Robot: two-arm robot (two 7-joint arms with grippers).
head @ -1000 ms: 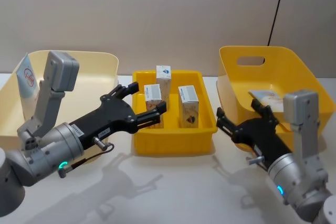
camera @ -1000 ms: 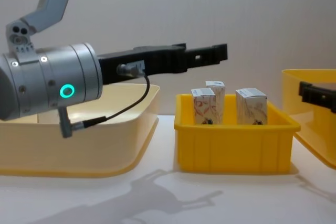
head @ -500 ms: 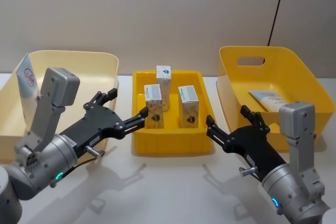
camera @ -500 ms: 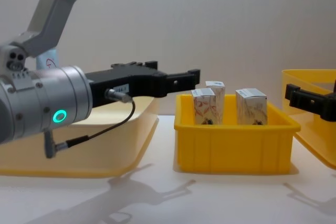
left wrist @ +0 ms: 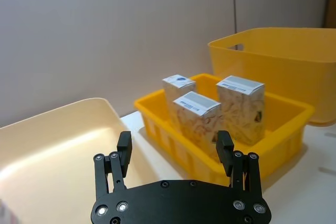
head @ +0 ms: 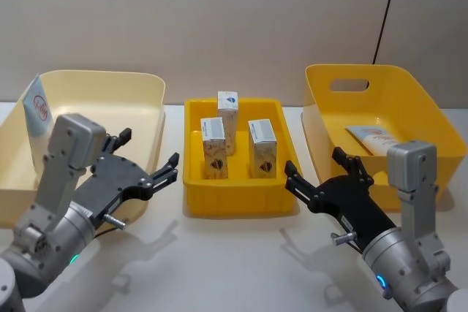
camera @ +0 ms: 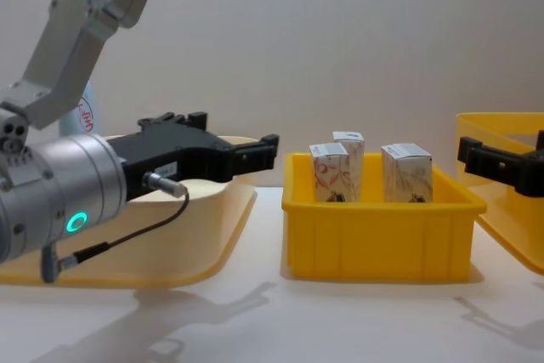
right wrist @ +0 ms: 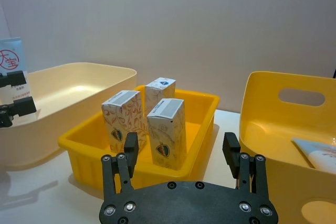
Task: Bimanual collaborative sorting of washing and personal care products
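Head view first: three cartons (head: 262, 147) stand upright inside the small yellow tray (head: 241, 204) in the middle of the counter (head: 241, 261), two toward the front and one behind. The cream bin (head: 110, 82) sits close on the tray's left and the yellow bin (head: 380, 78) close on its right, with only narrow strips of counter between their walls. The left tool (head: 146, 151) hangs over the cream bin's near right corner, fingers spread wide and empty, just short of the tray's left rim. The right tool (head: 313, 161) is likewise spread wide and empty, over the strip between tray and yellow bin. Bare counter lies open in front of the tray. A standing tube (head: 36, 111) leans at the cream bin's far left wall. A flat tube (head: 373, 137) lies in the yellow bin, beyond the right tool.
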